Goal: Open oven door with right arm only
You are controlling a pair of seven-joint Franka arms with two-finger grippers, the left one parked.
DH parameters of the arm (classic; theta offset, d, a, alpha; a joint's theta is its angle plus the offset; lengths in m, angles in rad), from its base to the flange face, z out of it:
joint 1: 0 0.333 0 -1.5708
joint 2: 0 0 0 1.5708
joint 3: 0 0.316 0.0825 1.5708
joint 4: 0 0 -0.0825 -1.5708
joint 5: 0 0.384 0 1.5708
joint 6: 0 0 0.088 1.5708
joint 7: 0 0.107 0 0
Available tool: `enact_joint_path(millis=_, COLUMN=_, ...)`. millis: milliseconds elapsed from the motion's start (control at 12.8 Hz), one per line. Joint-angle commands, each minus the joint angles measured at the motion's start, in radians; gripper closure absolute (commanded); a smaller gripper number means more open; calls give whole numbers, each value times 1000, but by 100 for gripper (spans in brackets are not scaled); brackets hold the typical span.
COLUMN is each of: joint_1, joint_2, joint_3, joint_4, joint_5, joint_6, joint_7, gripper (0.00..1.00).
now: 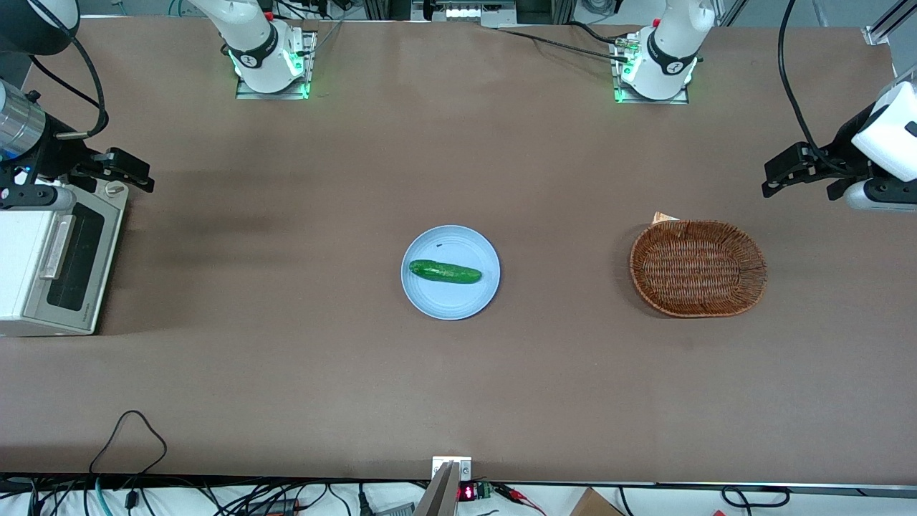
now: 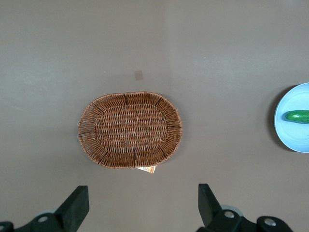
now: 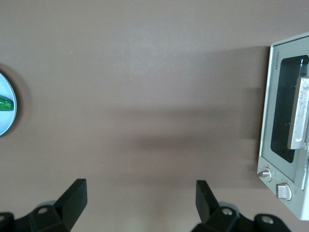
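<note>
The cream-white toaster oven stands at the working arm's end of the table. Its oven door is shut, with a dark glass window and a pale bar handle. The door also shows in the right wrist view, with the handle and two knobs beside it. The right arm, with its silver wrist cylinder, hangs above the oven's end farther from the front camera. My gripper is open and empty, held in the air beside the knobs. In the right wrist view my gripper has both fingers wide apart over bare table.
A light blue plate with a green cucumber lies mid-table; its edge shows in the right wrist view. A wicker basket lies toward the parked arm's end. Brown table surface spreads between the oven and the plate.
</note>
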Motion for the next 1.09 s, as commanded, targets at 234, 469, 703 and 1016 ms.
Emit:
enact_joint_path(millis=234, joint_1=-8, joint_2=11, joint_3=6, joint_4=26, joint_5=17, joint_6=-18, joint_7=4, gripper=0)
enact_joint_path(millis=469, joint_1=-8, joint_2=11, joint_3=6, joint_4=26, joint_5=17, joint_6=-20, joint_7=0, gripper=0)
enact_joint_path(millis=703, joint_1=-8, joint_2=13, joint_3=6, joint_4=26, joint_5=17, joint_6=-20, joint_7=-8, gripper=0)
enact_joint_path(millis=1016, joint_1=-8, joint_2=14, joint_3=6, joint_4=26, joint_5=17, joint_6=-21, joint_7=-5, gripper=0)
